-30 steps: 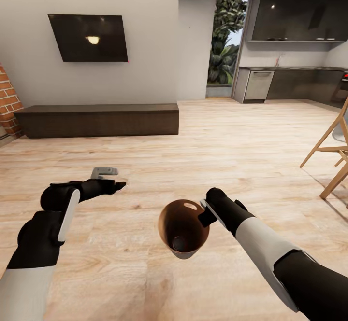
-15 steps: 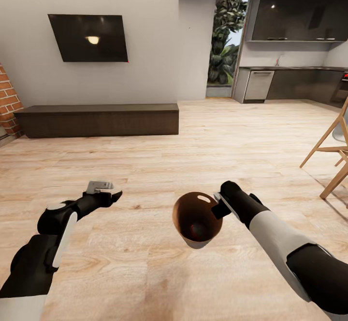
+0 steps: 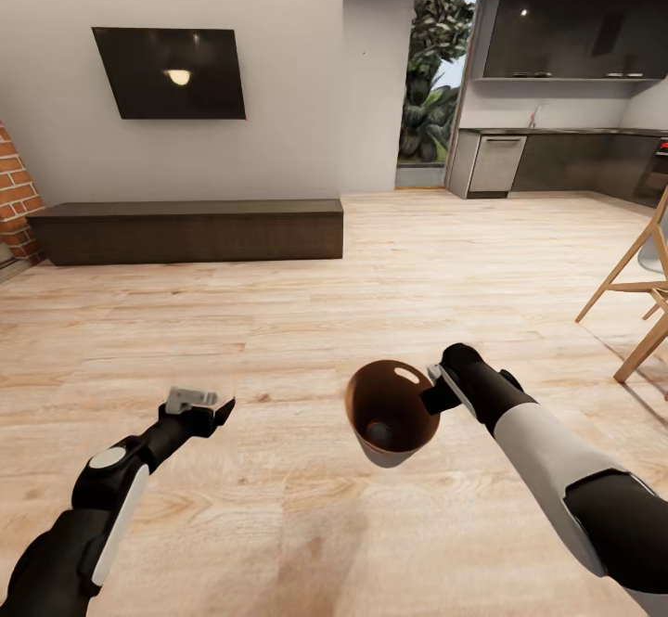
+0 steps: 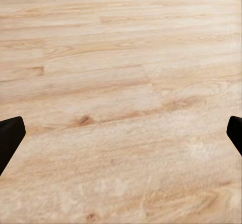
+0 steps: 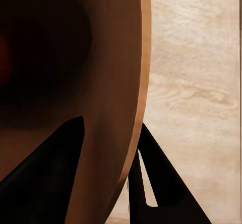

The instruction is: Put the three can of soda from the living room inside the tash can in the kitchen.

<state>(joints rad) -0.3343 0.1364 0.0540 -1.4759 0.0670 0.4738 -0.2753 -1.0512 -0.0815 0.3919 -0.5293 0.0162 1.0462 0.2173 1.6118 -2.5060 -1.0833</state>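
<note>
Over the past second the right gripper, clamped on the tash can rim, has carried it forward above the living room floor while the left gripper, spread wide and empty, dropped lower, so I judge the haul toward the kitchen is under way

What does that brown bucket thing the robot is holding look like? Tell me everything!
The tash can is a small round bin that tapers toward its base, glossy copper-brown inside and pale grey-beige outside. It hangs in the air above the light wood floor, mouth tipped up toward the head camera. The right gripper pinches its rim, one finger inside the wall and one outside. Something small and dark lies at the bottom; what it is cannot be told.
</note>
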